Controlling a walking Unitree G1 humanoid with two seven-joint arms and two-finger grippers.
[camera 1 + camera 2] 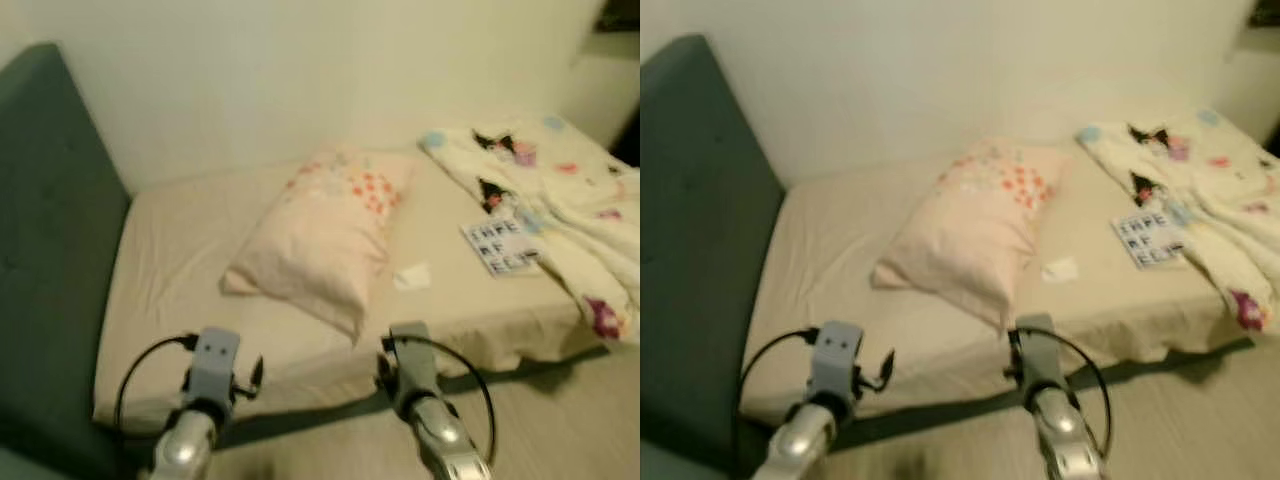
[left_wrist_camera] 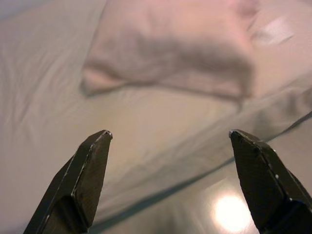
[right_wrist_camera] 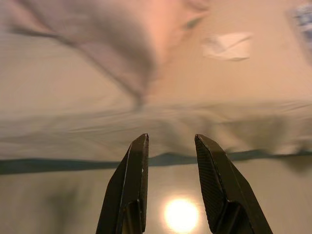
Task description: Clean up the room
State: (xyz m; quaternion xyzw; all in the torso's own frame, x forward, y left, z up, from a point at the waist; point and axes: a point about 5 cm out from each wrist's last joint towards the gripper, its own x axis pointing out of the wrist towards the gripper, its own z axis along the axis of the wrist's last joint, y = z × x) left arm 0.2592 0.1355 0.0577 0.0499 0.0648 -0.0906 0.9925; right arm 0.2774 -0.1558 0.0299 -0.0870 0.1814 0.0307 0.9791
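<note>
Both grippers hang closest to my cameras, over the floor just short of the bed's near edge. On the left gripper (image 2: 169, 134) I see the two black fingers spread wide, with nothing between them and nothing touching them. On the right gripper (image 3: 171, 137) the fingers stand a narrow gap apart, also empty and touching nothing.

Ahead of both sits the bed (image 1: 170, 270), its beige sheet draping over the near edge, with a dark strip of shadow under it where it meets the pale floor (image 1: 560, 420). Beyond the left gripper's outer side rises the dark green headboard (image 1: 50, 250), closing off that side. Bare sheet lies directly ahead of the left gripper, open room up to the pillow.

Past the jaws and between the two grippers' lines lies the pink floral pillow (image 1: 325, 235), slanted across the mattress. Far off the right gripper's outer side, a white cartoon-print blanket (image 1: 570, 210) is bunched up and spills over the bed's edge. Beside it rests a small printed card or booklet (image 1: 502, 245); I cannot read it. Just ahead of the right gripper, next to the pillow's corner, lies a crumpled white scrap (image 3: 228, 46).
</note>
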